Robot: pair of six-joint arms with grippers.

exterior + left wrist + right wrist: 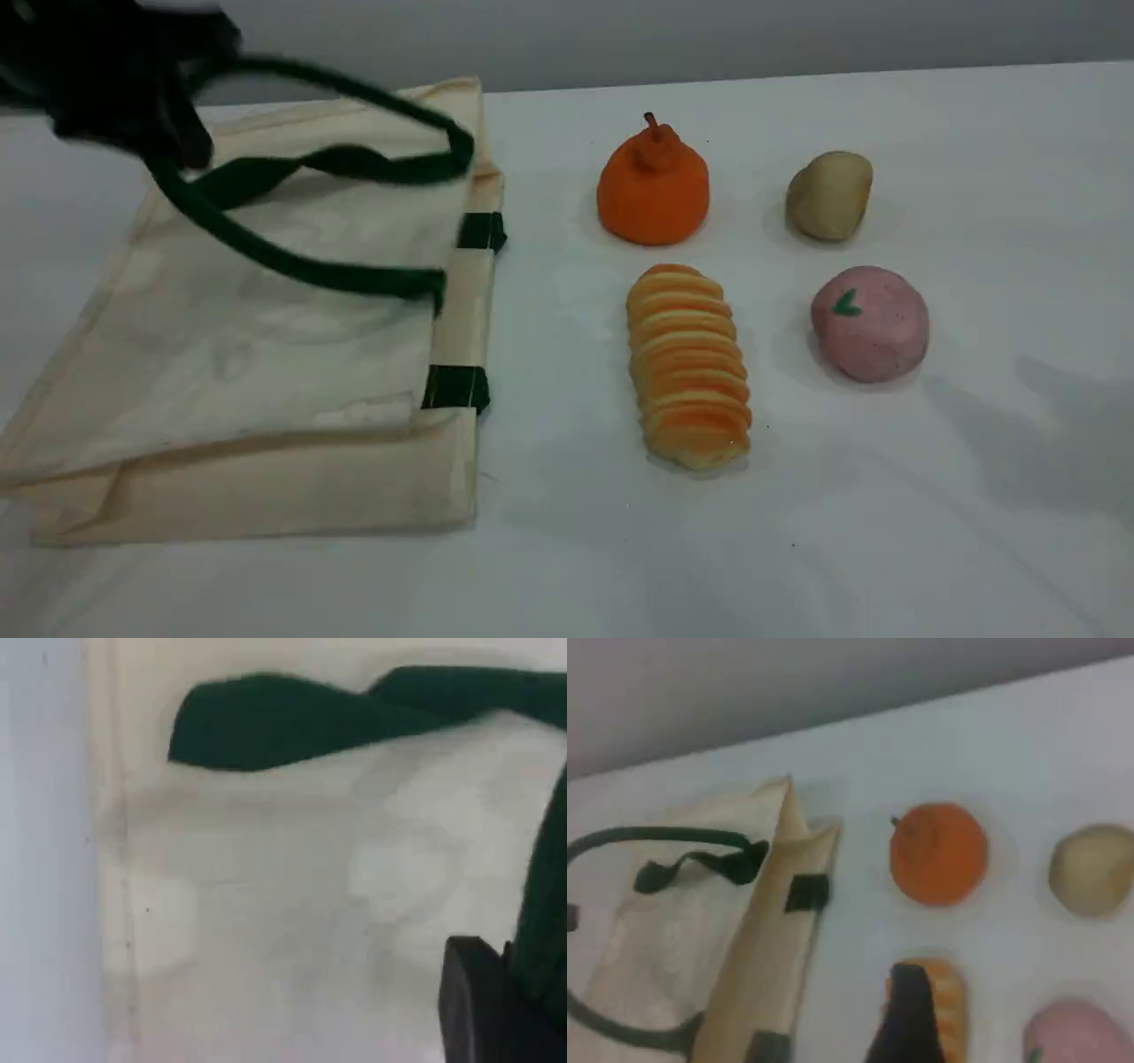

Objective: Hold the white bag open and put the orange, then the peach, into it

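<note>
Left claw (173, 142) clamps green handle (310, 270); white bag (221, 354) mouth faces orange (653, 190).

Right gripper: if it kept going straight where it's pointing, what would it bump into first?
Probably the bread loaf: the tip of the right gripper shows right over it in its wrist view. The orange lies beyond. Depth is unclear, so it might pass above the loaf.

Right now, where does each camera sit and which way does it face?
Scene view: fixed, slanting down across the table; white bag, orange, peach; left gripper top left.
Left wrist view: close above the bag's canvas and green handle; left fingertip bottom right.
Right wrist view: higher, slanting down on bag and orange; right fingertip at bottom.
Shared: all three show the bag's green handle.
</note>
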